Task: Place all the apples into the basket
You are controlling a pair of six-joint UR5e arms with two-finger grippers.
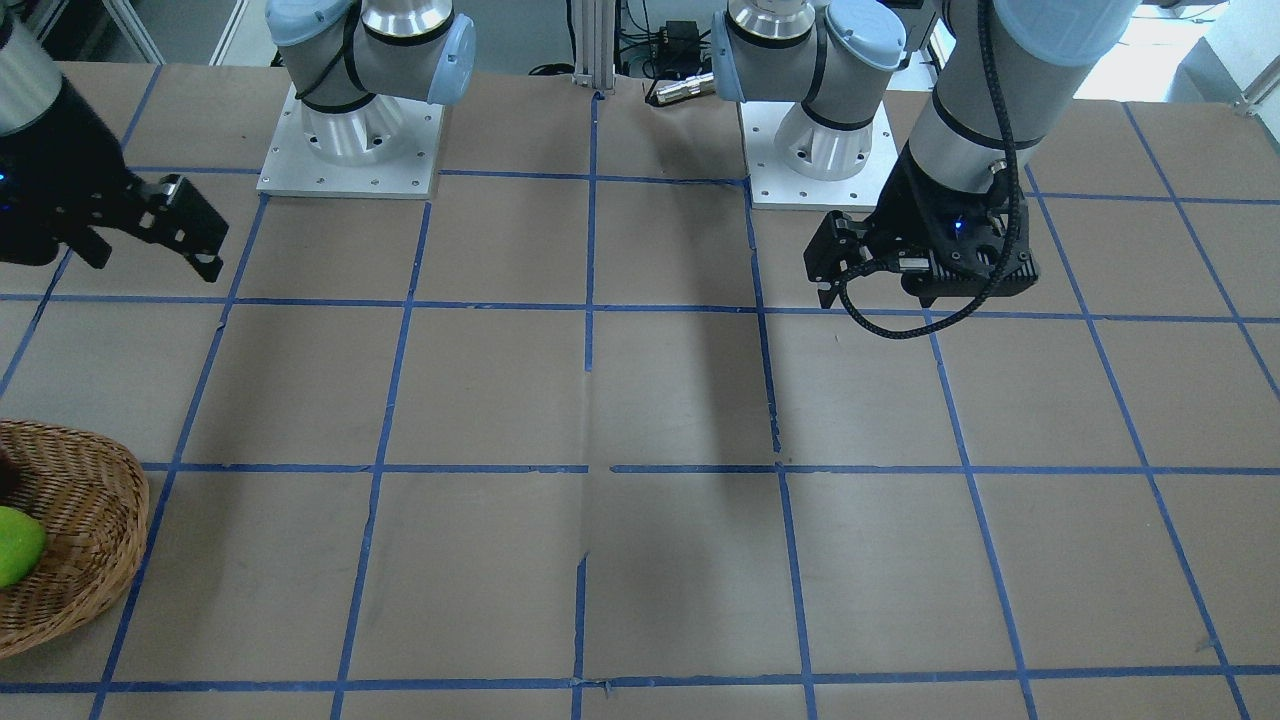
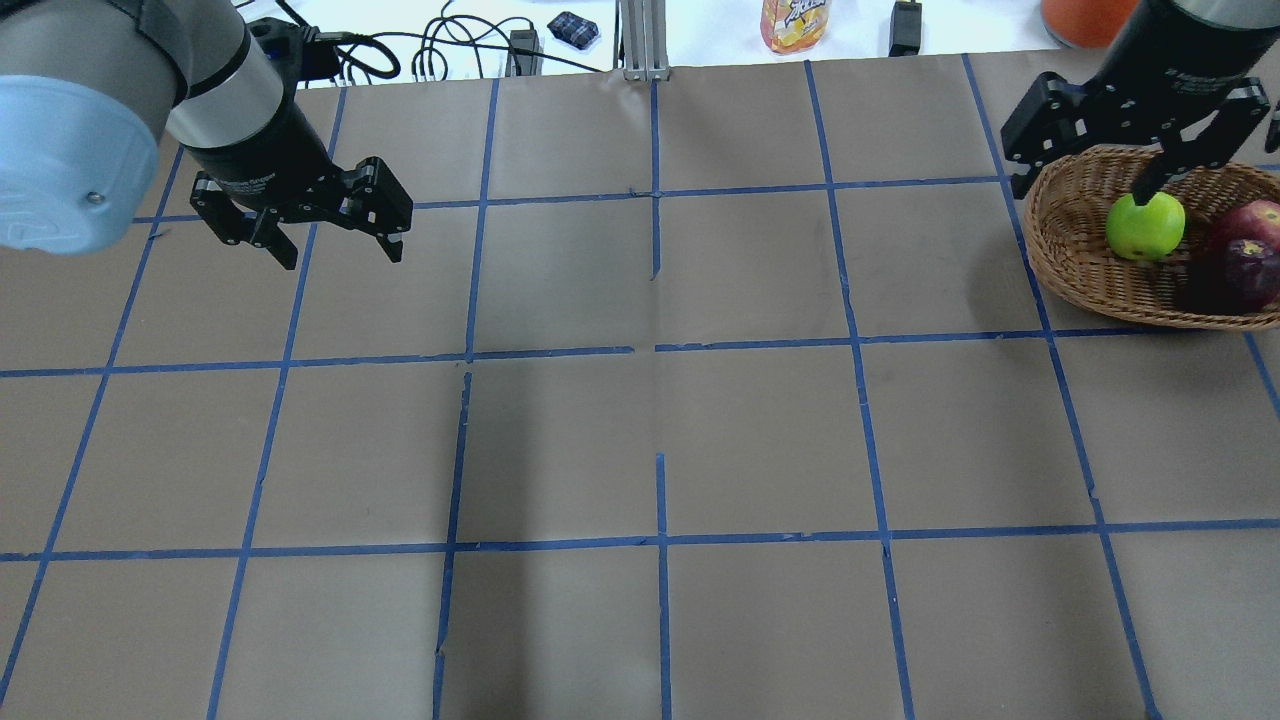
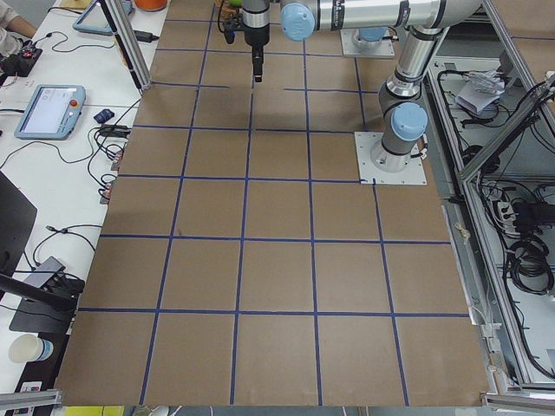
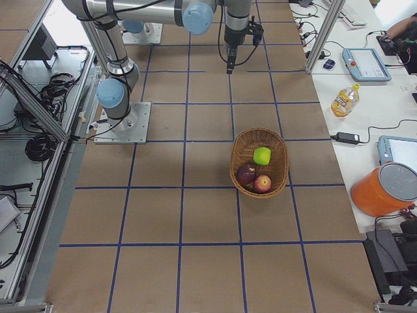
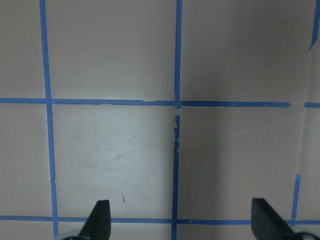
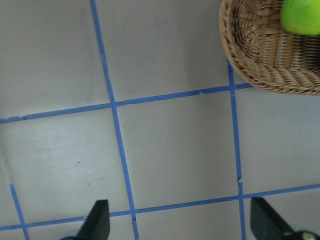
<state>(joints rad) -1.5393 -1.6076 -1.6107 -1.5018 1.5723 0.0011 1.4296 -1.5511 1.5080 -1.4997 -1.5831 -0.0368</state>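
Table (image 2: 760,440): open, taped grid.
Basket (image 2: 1070,250): 3 o'clock edge, mouth up; green apple (image 2: 1144,226), red apple (image 2: 1255,215), maroon apple (image 2: 1240,268) inside.
Left gripper (image 2: 342,258), right gripper (image 2: 1085,187): wide apart, empty.

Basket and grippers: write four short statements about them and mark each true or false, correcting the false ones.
1. The green apple, the maroon apple and the red apple all lie in the basket. True.
2. The right gripper is shut on the green apple. False: it is open and holds nothing, and the green apple lies in the basket.
3. The left gripper is open with nothing between its fingers. True.
4. The basket stands on the robot's left half of the table. False: it stands on the right half, near the right gripper.
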